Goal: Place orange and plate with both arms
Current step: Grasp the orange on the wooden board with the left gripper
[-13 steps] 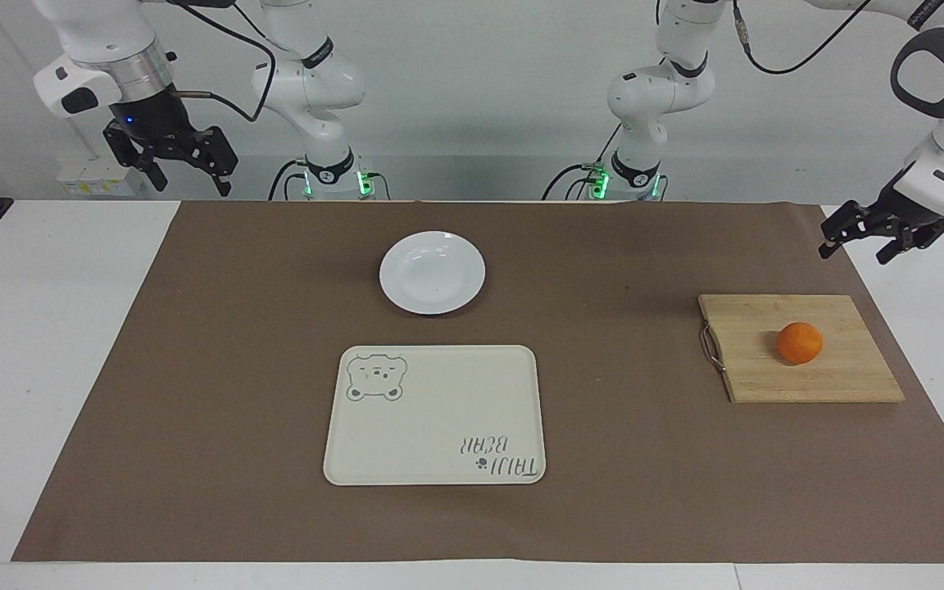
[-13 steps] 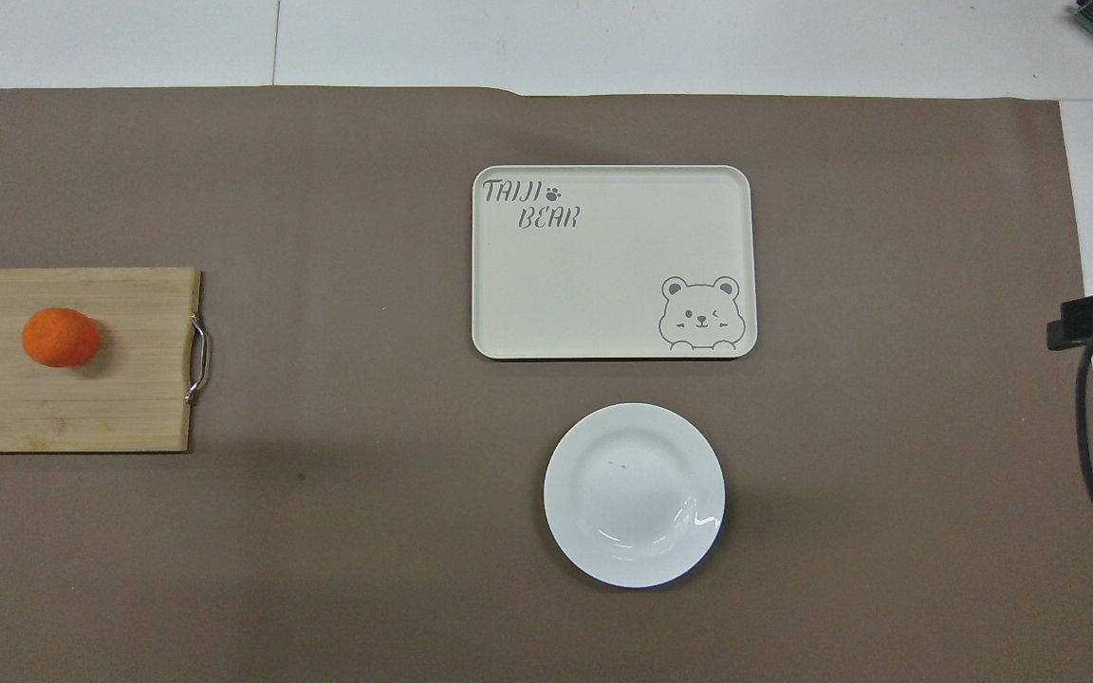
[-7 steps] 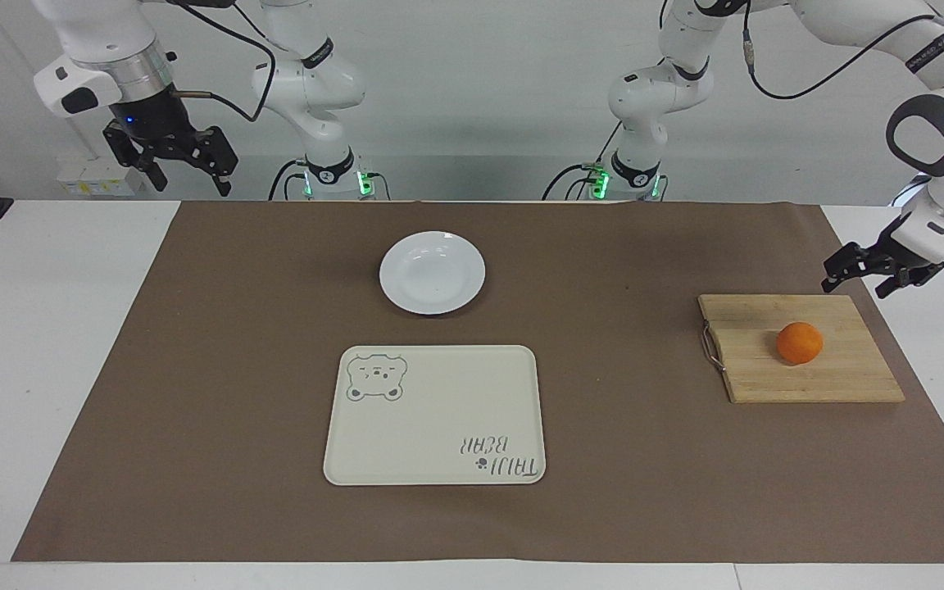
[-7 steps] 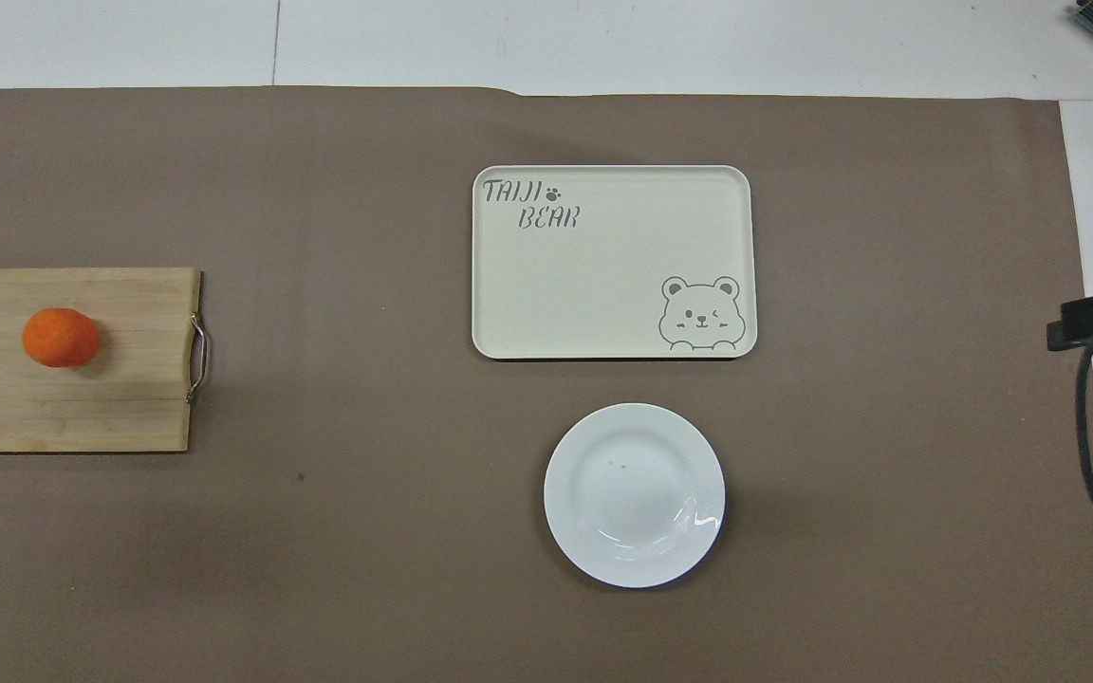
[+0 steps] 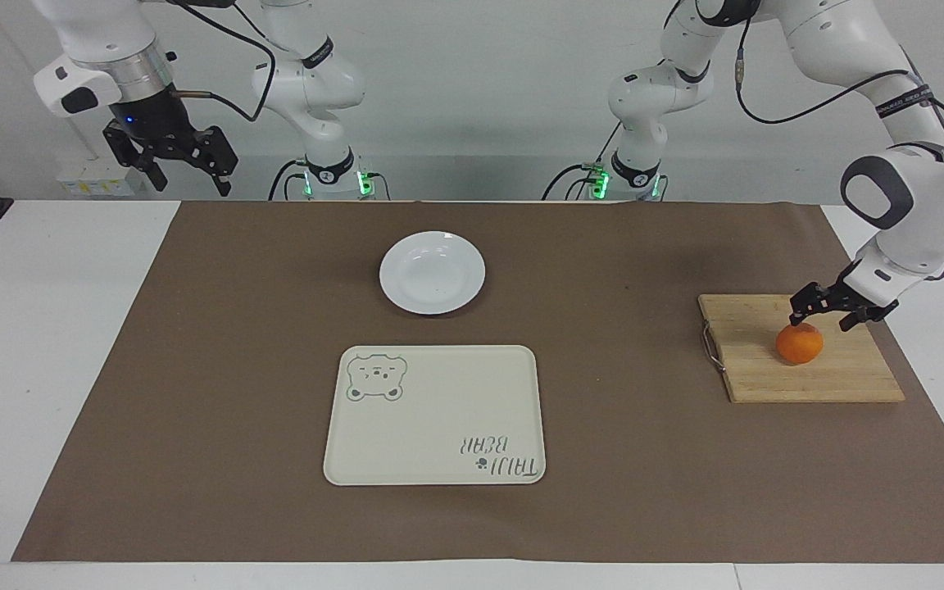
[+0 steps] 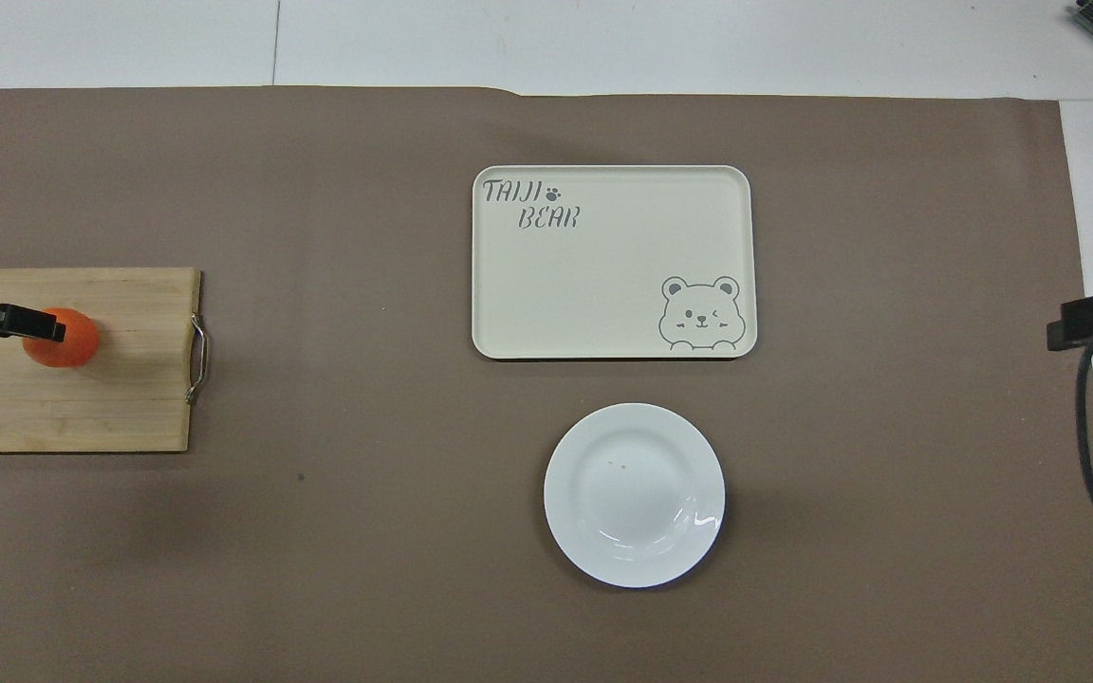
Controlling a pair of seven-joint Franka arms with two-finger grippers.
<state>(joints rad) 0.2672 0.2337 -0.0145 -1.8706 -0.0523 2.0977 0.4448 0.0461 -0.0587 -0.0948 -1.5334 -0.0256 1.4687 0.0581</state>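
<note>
The orange (image 5: 800, 344) (image 6: 72, 343) lies on a wooden cutting board (image 5: 816, 381) (image 6: 110, 408) at the left arm's end of the table. My left gripper (image 5: 821, 318) hangs open just over the orange's top, holding nothing; whether it touches the fruit I cannot tell. In the overhead view one of its fingers (image 6: 20, 323) covers part of the orange. The white plate (image 5: 432, 272) (image 6: 634, 494) rests on the brown mat, nearer to the robots than the tray. My right gripper (image 5: 193, 182) waits raised and open over the table's edge at the right arm's end.
A cream tray (image 5: 434, 415) (image 6: 613, 262) with a bear print lies mid-table, farther from the robots than the plate. The board's metal handle (image 5: 710, 348) points toward the tray. A brown mat (image 5: 193, 393) covers most of the table.
My left arm has come down and moved in over the cutting board, its open gripper now right above the orange. The right arm, plate, tray and orange have not moved.
</note>
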